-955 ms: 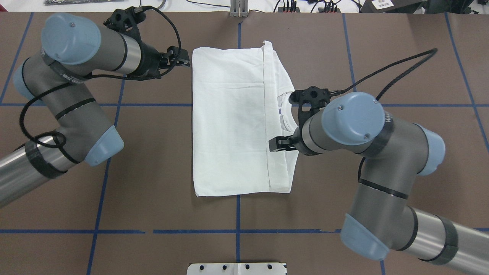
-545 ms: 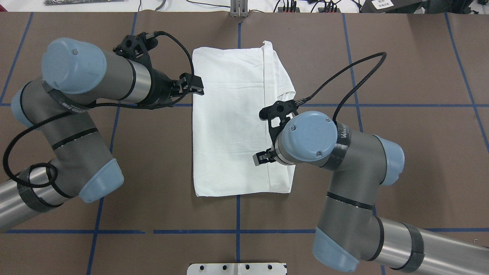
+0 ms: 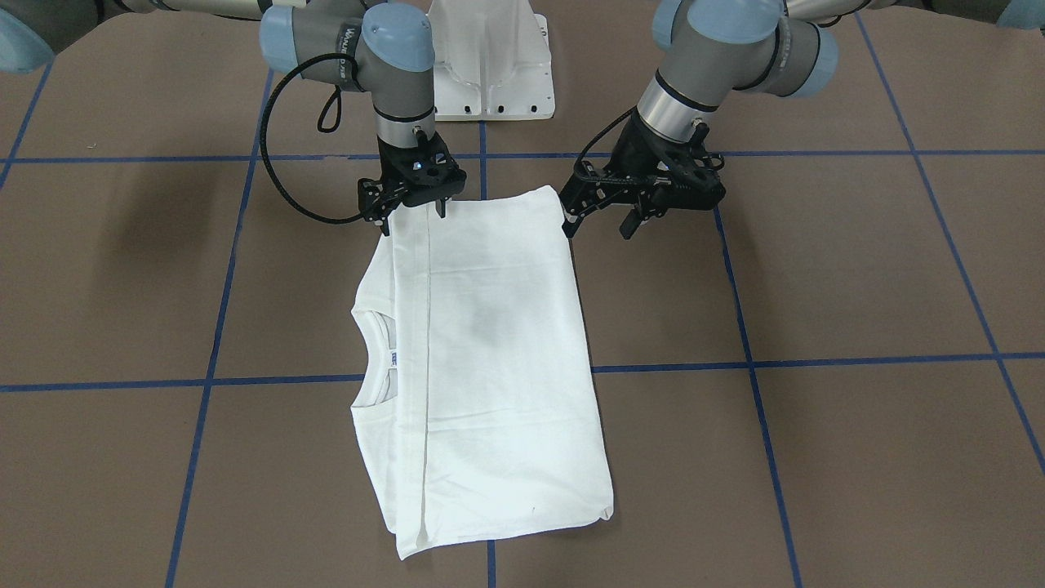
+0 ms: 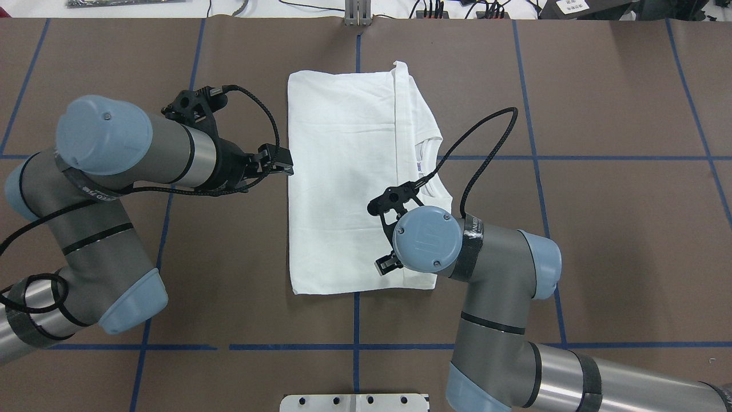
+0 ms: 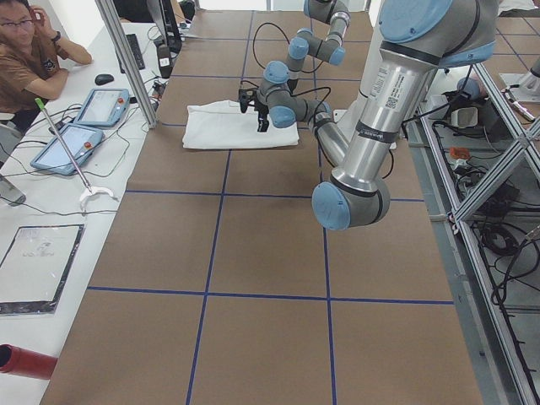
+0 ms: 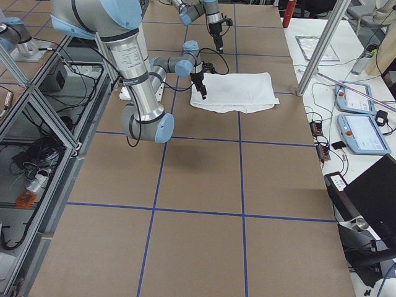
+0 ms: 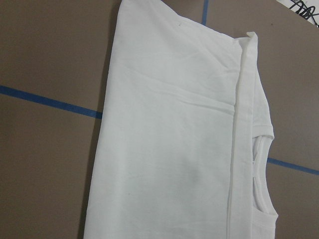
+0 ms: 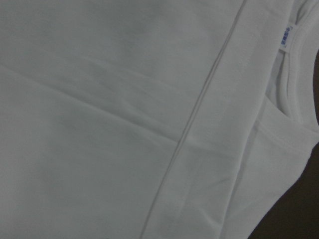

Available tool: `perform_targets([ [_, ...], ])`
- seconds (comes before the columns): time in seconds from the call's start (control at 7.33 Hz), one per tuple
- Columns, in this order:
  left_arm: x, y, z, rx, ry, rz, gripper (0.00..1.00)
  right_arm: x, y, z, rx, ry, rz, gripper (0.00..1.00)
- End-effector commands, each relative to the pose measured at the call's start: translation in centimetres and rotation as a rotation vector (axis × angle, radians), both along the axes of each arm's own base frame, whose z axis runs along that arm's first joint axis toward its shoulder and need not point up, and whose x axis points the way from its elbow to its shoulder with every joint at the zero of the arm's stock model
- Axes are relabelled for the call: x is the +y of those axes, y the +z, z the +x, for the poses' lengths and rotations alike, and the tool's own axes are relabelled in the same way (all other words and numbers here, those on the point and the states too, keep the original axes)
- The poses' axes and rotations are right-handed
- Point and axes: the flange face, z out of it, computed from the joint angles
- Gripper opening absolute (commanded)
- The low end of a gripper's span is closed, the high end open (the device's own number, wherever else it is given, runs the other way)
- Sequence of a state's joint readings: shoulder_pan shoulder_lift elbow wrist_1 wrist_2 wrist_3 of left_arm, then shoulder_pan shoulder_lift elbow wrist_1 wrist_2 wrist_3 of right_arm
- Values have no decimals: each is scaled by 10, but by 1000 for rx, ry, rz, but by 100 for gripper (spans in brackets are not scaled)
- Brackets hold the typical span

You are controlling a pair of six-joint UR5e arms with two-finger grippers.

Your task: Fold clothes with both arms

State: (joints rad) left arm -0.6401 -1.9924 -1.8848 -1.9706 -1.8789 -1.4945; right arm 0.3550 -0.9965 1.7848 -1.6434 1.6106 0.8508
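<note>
The left gripper (image 3: 598, 227) hangs empty with its jaws apart, just beside the left edge of the folded white shirt (image 4: 343, 171). The right gripper (image 3: 414, 219), jaws likewise apart, is over the shirt's right corner nearest the robot, perhaps touching it. The shirt lies flat in the middle of the table (image 4: 572, 229).

The left gripper (image 3: 596, 229) pointed down at a slant, its jaws spread apart. Beside it, the right gripper (image 3: 413, 220) hung straight down, its jaws spread too.

Right tool (image 4: 385, 265) half hidden under wrist (image 4: 426, 239), shirt (image 8: 99, 124) cropped
</note>
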Motion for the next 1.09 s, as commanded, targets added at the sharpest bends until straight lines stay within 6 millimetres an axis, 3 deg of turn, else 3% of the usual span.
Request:
perform_targets([
  [0.0,3,10,-3,-11,2,-9,100,13,6,-6,8,-25,-12,100],
  [0.27,4,9,-2,-9,5,-8,100,21,13,-12,22,-41,-18,100],
  [0.95,6,6,1,-2,19,-8,100,21,32,-9,50,-40,-31,100],
])
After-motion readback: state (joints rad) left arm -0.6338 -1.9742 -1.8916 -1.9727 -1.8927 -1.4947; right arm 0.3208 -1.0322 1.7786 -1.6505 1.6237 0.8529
